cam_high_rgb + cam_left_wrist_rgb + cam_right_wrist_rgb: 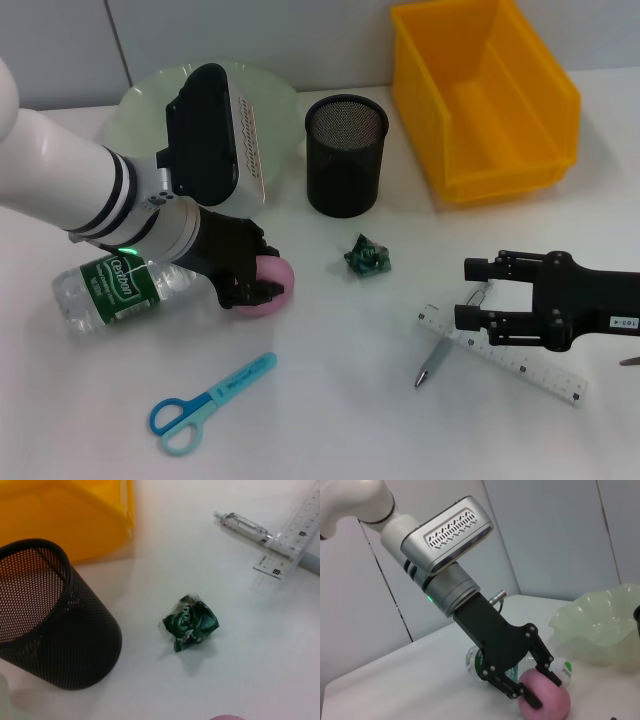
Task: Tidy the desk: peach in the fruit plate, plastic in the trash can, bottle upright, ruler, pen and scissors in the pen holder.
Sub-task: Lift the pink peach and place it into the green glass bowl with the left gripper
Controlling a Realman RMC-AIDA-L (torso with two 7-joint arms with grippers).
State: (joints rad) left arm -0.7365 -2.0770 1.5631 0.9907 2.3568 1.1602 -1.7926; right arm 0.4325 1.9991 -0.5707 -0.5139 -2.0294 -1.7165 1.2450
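now: left jaws around the peach, right arm idle over the ruler

on my head view the left gripper point(262, 285) is down at the desk with its black fingers point(532, 700) set either side of the pink peach point(268, 275); the right wrist view shows them closed in against the fruit, which sits on the table point(330, 400). the water bottle point(115, 290) lies on its side just behind the gripper, touching or nearly touching the peach, partly hidden under the arm. the pale green fruit plate point(275, 95) is farther back, beyond the left wrist.

the black mesh pen holder point(345, 155) stands upright beside the plate, and the yellow bin point(485, 95) is to its right. the crumpled green plastic point(367, 256) lies on the table in front of the holder, apart from everything else.

the right gripper point(478, 293) hangs low over the near-right part of the desk, jaws spread apart and holding nothing. beneath it the clear ruler point(505, 352) lies across the pen point(435, 362). the blue scissors point(205, 395) lie flat at the near edge, closed, well apart from both grippers.
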